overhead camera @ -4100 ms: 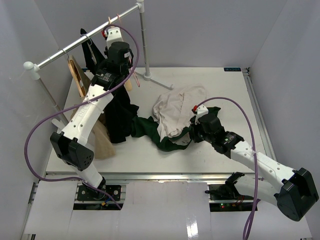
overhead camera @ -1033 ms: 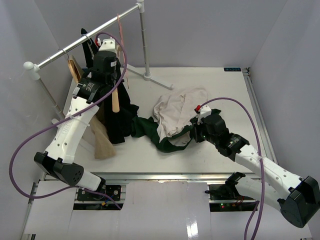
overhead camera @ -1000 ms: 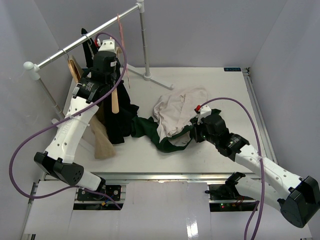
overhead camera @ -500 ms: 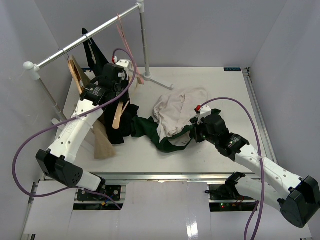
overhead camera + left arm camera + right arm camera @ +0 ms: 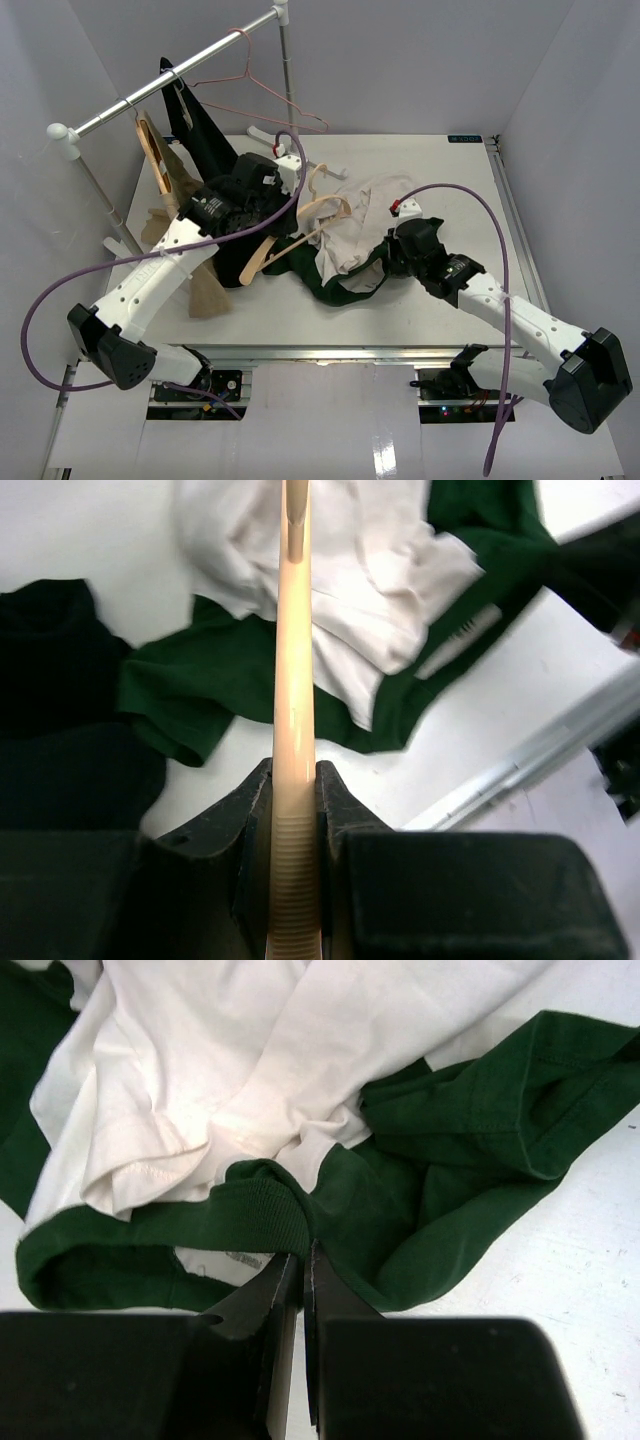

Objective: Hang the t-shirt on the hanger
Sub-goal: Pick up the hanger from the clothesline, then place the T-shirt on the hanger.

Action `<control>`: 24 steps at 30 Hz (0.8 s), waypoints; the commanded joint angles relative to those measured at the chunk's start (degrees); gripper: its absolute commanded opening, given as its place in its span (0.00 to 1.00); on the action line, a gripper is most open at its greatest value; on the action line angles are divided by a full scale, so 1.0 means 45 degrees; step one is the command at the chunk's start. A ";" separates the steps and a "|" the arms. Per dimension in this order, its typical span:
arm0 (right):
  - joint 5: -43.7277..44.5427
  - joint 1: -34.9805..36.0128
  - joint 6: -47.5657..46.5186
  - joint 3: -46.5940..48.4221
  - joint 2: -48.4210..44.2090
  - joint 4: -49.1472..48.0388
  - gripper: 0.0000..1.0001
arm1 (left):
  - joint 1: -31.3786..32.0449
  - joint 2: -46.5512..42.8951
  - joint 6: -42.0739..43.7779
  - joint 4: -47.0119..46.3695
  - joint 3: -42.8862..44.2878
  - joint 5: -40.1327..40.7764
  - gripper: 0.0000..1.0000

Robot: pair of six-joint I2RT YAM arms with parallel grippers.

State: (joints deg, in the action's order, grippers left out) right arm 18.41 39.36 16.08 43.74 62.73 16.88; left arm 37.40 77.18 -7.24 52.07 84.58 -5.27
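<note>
The t-shirt (image 5: 345, 287) lies crumpled mid-table, dark green with a cream-white panel; it also shows in the left wrist view (image 5: 200, 685) and the right wrist view (image 5: 450, 1180). My left gripper (image 5: 283, 212) (image 5: 294, 780) is shut on the light wooden hanger (image 5: 300, 228), carried low over the shirt's left part. One hanger arm (image 5: 293, 660) runs straight up between the jaws. My right gripper (image 5: 392, 262) (image 5: 303, 1255) is shut on the ribbed green collar at the shirt's right side, lifted slightly off the table.
A clothes rail (image 5: 160, 92) on a white post (image 5: 290, 90) crosses the back left. On it hang a pink wire hanger (image 5: 265, 85), a black garment (image 5: 215, 140) and a tan garment (image 5: 200, 285) on another wooden hanger (image 5: 150, 145).
My left arm has swung the wooden hanger from beside the rail down and right, over the t-shirt. The pink wire hanger has swung out. My right gripper keeps its hold on the collar.
</note>
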 commanded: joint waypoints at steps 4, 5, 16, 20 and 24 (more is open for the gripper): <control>0.0689 -0.0133 0.0853 0.1739 0.0968 0.0099 0.08 | 0.0228 -0.1602 0.0432 -0.0164 0.0089 -0.1127 0.00; 0.0673 -0.0133 0.0885 0.1826 0.1134 0.0107 0.08 | 0.0236 -0.1650 0.0472 -0.0061 0.0138 -0.1064 0.00; 0.0714 -0.0646 0.1054 0.3041 0.2591 0.0428 0.08 | 0.0459 -0.2791 0.0180 0.0631 -0.0023 -0.0600 0.00; 0.0486 -0.1025 0.1076 0.3166 0.2752 0.0428 0.08 | 0.0460 -0.3763 -0.0156 0.0788 -0.0579 -0.0756 0.00; 0.0084 -0.1518 0.1083 0.3274 0.2813 0.0428 0.08 | 0.0479 -0.4412 -0.0233 0.0536 -0.1244 -0.2093 0.00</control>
State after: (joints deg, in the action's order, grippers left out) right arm 19.74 34.75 20.30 55.55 75.46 19.62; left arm 39.18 60.84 -7.16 55.60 81.23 -8.75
